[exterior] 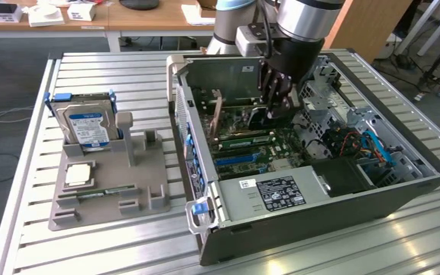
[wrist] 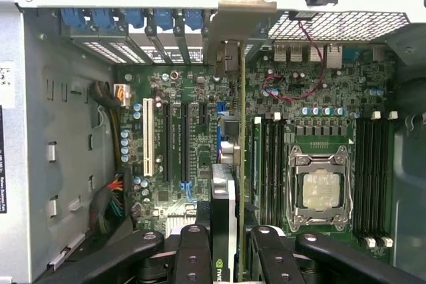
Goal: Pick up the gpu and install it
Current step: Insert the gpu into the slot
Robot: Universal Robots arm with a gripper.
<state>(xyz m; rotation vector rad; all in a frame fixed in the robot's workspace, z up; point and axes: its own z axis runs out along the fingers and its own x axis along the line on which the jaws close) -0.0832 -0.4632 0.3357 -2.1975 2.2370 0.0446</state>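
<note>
Claw (exterior: 277,107) (wrist: 226,236): clenched on the graphics card (exterior: 258,119) (wrist: 223,197), one finger on each flat face. I hold it inside the open computer case (exterior: 304,229), which lies on its side on the slatted bench (exterior: 113,246).

Card: stands on edge over the motherboard (wrist: 313,98), between the expansion slots and the memory slots. Its metal end bracket (wrist: 229,58) stands clear of the case's rear slot wall. I cannot tell whether its lower edge is seated in a slot.

Beside the case, toward the exterior view's left, a grey holder (exterior: 140,183) carries an upright hard drive (exterior: 89,127), well apart from my claw.
</note>
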